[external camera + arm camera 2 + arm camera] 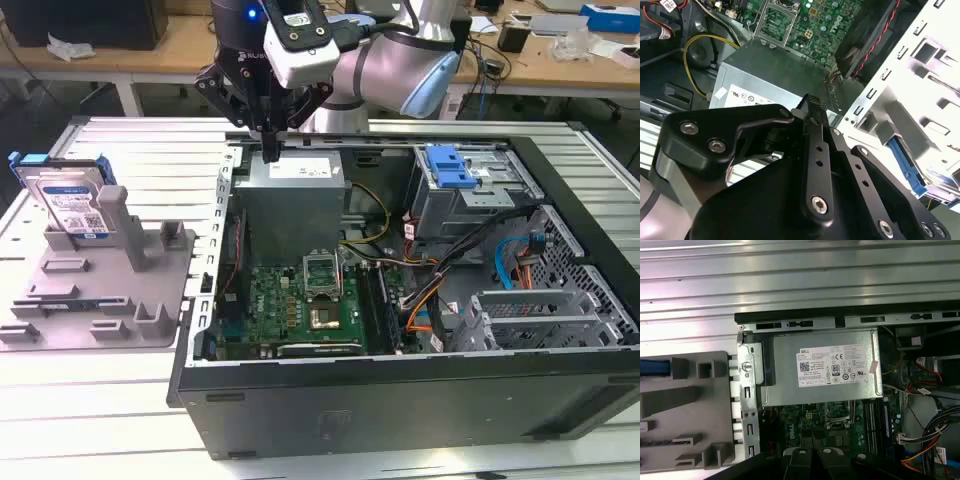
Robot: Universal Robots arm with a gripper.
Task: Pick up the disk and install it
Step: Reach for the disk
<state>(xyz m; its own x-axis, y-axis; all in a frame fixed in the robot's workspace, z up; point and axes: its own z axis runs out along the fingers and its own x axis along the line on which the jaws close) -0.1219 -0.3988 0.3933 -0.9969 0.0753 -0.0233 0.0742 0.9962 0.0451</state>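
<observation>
Disk [72, 203]: upright in the grey holder [150, 292] at the exterior view's left, not yet picked up. Gripper [270, 152]: jaws closed on nothing, above the power supply box [295, 182], well apart from the disk. Pickup and installation both judged outstanding.

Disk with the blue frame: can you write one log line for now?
pincer: shut, empty, over grey metal power supply box | silver blue-framed disk: upright in grey slotted holder, untouched

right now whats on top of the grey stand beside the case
The disk stands on edge at the grey stand's back left corner in the exterior view, its lower edge hidden in a slot.
</observation>
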